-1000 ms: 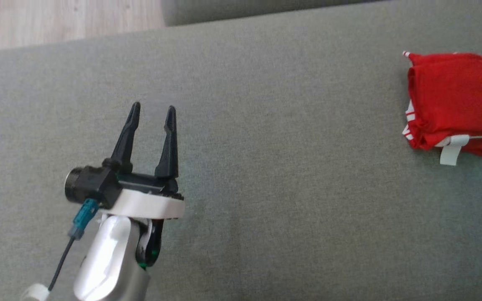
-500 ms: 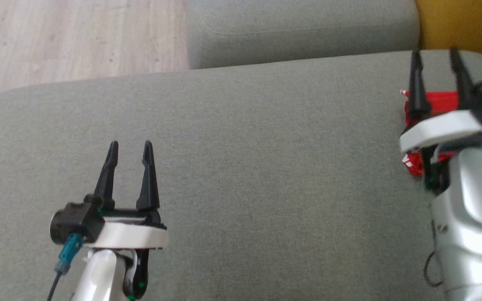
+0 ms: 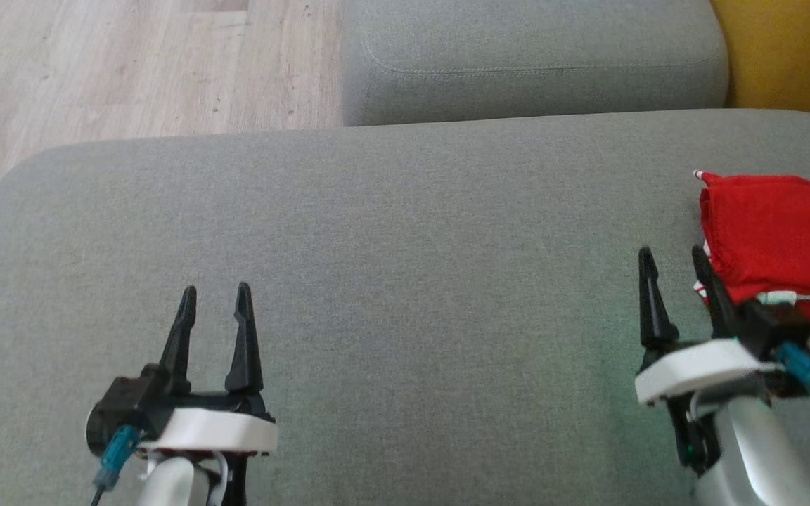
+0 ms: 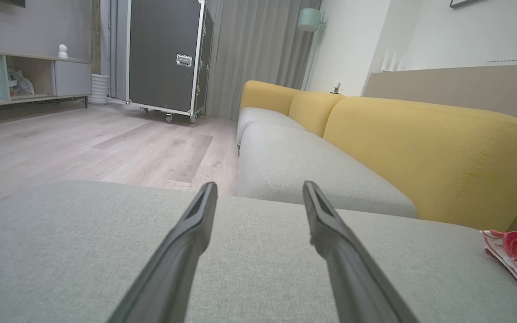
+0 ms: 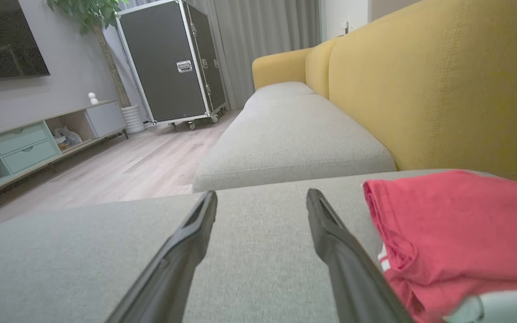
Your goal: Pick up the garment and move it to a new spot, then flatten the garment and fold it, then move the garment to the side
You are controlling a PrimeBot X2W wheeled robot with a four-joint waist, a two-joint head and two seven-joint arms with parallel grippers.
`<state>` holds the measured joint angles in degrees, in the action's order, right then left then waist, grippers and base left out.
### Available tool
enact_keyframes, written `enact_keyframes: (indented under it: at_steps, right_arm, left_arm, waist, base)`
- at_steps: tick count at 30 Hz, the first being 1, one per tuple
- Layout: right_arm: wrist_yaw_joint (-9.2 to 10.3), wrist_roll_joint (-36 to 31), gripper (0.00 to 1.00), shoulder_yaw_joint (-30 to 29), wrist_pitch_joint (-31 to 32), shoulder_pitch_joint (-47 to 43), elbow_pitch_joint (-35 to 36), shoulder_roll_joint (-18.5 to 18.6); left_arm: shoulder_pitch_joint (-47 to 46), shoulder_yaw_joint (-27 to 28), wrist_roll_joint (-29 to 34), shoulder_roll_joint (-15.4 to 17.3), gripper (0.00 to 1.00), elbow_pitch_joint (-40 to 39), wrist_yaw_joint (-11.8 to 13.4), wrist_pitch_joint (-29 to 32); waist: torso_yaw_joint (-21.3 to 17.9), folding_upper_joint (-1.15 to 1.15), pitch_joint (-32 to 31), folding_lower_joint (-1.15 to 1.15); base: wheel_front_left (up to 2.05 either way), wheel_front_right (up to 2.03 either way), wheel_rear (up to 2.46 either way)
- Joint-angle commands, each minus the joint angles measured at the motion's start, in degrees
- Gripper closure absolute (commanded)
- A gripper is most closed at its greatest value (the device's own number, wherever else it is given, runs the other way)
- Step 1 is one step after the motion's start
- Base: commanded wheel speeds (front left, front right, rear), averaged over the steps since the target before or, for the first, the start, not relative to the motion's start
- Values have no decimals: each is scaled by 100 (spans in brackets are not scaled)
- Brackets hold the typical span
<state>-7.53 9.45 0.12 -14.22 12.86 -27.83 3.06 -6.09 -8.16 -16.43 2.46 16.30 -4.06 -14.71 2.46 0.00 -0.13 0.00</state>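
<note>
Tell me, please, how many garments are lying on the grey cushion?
1: a folded red garment at the cushion's right end, just right of the open right gripper. It runs past the picture's edge, so more could be hidden there.

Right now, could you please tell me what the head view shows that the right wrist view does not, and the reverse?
Head view, not the right wrist view: the open left gripper above the grey seat cushion.
Right wrist view, not the head view: a black wheeled case, a low cabinet and curtains.
Both: the open right gripper next to the red garment, the cushion, the yellow backrest and the wooden floor.
</note>
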Motion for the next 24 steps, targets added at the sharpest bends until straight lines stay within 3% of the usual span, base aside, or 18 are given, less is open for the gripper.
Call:
enact_keyframes:
  at_steps: [1,24]
  right_arm:
    - [4,2,0,135,-76,86,270,-17]
    - [4,-136,0,272,-77,-147,656,-18]
  left_arm:
    - [-142,181,-40,42,0,-153,6,-29]
    - [-44,319,-244,42,0,-320,-52,-29]
  waist:
    - [6,0,-1,0]
    - [-48,0,15,0]
  base:
    - [0,0,0]
    - [0,0,0]
